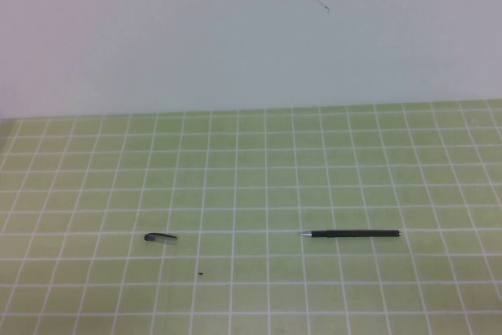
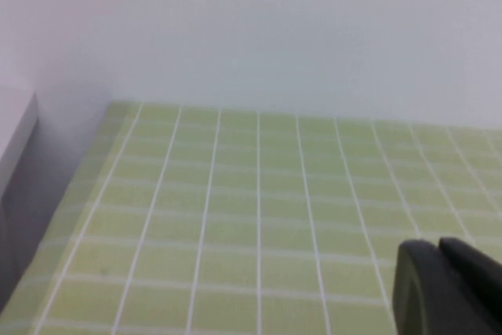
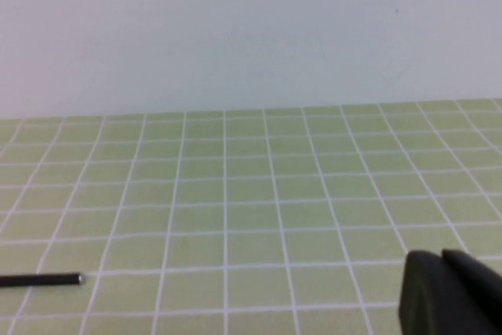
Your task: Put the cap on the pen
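Pen [image 1: 351,234]: black, long and very thin, lying flat on the green grid mat right of centre, in the near half; it runs left to right along a white grid line, silver tip pointing left toward the cap, blunt end to the right. The right wrist view catches only its blunt end at the frame edge.
Cap [image 1: 160,237]: short dark piece with a clip, lying flat on the mat left of centre, in about the same row as the pen; well apart from the pen, with bare squares between them.
Speck [image 1: 201,274]: tiny dark dot on the mat, nearer than the cap and slightly to its right.
Mat [image 1: 251,170]: pale green with white grid lines, reaching back to a plain white wall.
Left gripper [image 2: 447,292]: seen only in its own wrist view, black fingers pressed together, closed on nothing, above bare mat on the left side.
Right gripper [image 3: 451,296]: seen only in its own wrist view, fingers likewise closed and empty, above the mat to the right of the pen and not touching it.
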